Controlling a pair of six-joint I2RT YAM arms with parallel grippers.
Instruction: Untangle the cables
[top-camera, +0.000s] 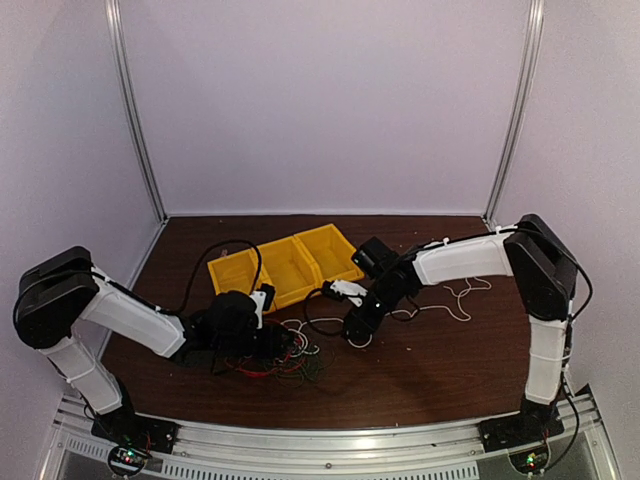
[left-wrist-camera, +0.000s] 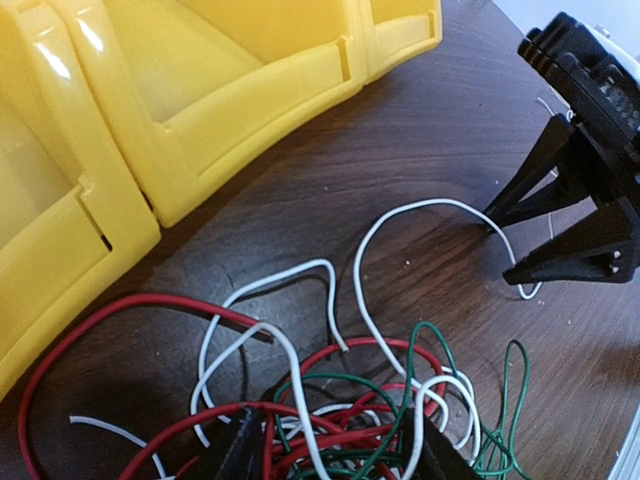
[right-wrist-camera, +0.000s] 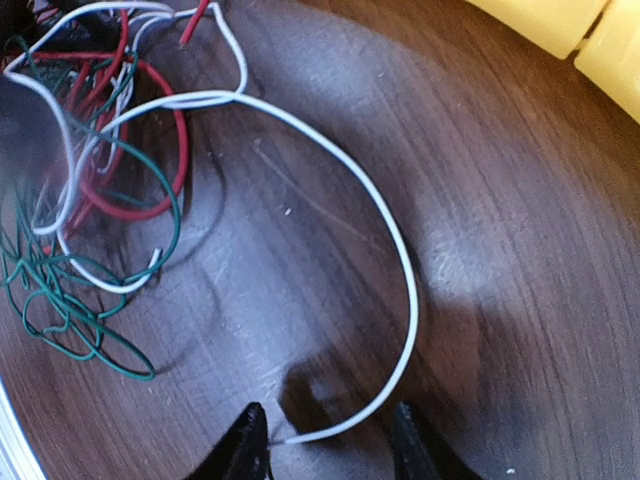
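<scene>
Cables (top-camera: 285, 358) lie as one red, white and green tangle at 6 o'clock of the bins (top-camera: 288, 265). The left gripper (left-wrist-camera: 335, 450) stands wide over it. At 3 o'clock the right gripper (right-wrist-camera: 330, 445), also wide, has a middle stretch of the white cable (right-wrist-camera: 400, 270) between its jaws. Freeing this one seems the step in hand; next the jaws must close on that stretch and pull toward 3 o'clock.

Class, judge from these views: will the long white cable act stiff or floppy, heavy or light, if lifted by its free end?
Probably floppy: the white cable lies in a loose curve, so it should droop. Likely light, being so thin. Its other end enters the tangle, so lifting may drag that along.
</scene>
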